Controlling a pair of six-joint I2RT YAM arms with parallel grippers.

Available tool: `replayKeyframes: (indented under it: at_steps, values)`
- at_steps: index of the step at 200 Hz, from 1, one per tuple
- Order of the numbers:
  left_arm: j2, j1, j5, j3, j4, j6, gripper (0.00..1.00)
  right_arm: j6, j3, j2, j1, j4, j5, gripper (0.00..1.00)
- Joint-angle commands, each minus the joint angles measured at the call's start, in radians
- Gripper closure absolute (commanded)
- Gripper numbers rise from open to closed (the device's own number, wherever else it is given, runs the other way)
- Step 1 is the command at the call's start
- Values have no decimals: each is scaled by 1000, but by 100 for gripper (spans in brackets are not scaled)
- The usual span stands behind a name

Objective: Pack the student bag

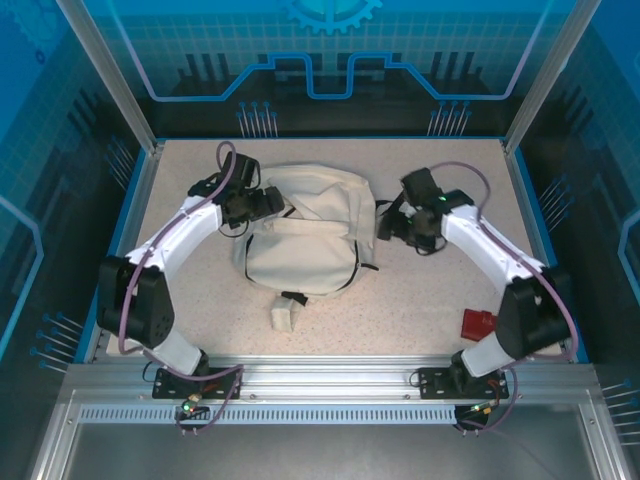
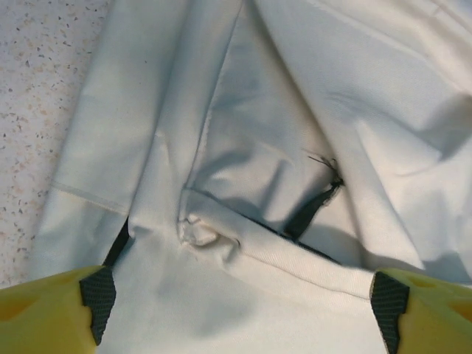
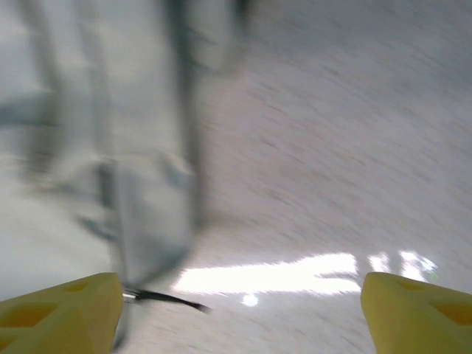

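The student bag (image 1: 300, 245), cream fabric with black trim, lies flat in the middle of the table. My left gripper (image 1: 272, 204) is at the bag's upper left edge. In the left wrist view my left gripper (image 2: 243, 313) is open, its yellow fingers (image 2: 51, 313) wide apart over the bag's folded cream fabric (image 2: 280, 147), gripping nothing. My right gripper (image 1: 388, 226) hovers at the bag's right edge. The right wrist view is blurred: my right gripper (image 3: 240, 310) is open over bare tabletop, with the bag (image 3: 88, 147) to its left and a black zip pull (image 3: 166, 298) near the left finger.
A red object (image 1: 477, 324) lies near the right arm's base. A small cream piece (image 1: 287, 313) sits just in front of the bag. The speckled table (image 1: 420, 300) is bounded by blue-edged walls (image 1: 130, 190) on three sides.
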Motion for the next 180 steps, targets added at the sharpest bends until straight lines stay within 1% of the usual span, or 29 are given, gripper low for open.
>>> replayKeyframes:
  at_steps: [1,23,50,63,85,102,128,141,162,180]
  values:
    - [-73,3,16,-35,-36,11,1,44,-124,-79,-74,-161,114,12]
    - [-115,2,16,-55,-36,27,1,60,-227,-178,-166,-196,149,9]
    - [-140,5,18,-69,-34,33,1,47,-345,-245,-346,-202,137,8]
    - [-141,5,24,-70,-30,37,1,49,-386,-259,-422,-190,108,8]
    - [-130,5,24,-59,-39,43,1,89,-391,-261,-474,-177,106,6]
    - [-125,5,26,-53,-41,43,1,101,-432,-263,-548,-136,100,5]
    - [-119,5,30,-42,-39,45,1,67,-524,-254,-674,-31,11,5]
    - [-115,5,33,-34,-37,45,1,39,-543,-237,-699,16,-31,5]
    - [-105,5,51,-24,-33,35,1,3,-545,-211,-700,69,-89,7]
    - [-102,5,69,-25,-23,23,1,-17,-528,-195,-667,98,-136,10]
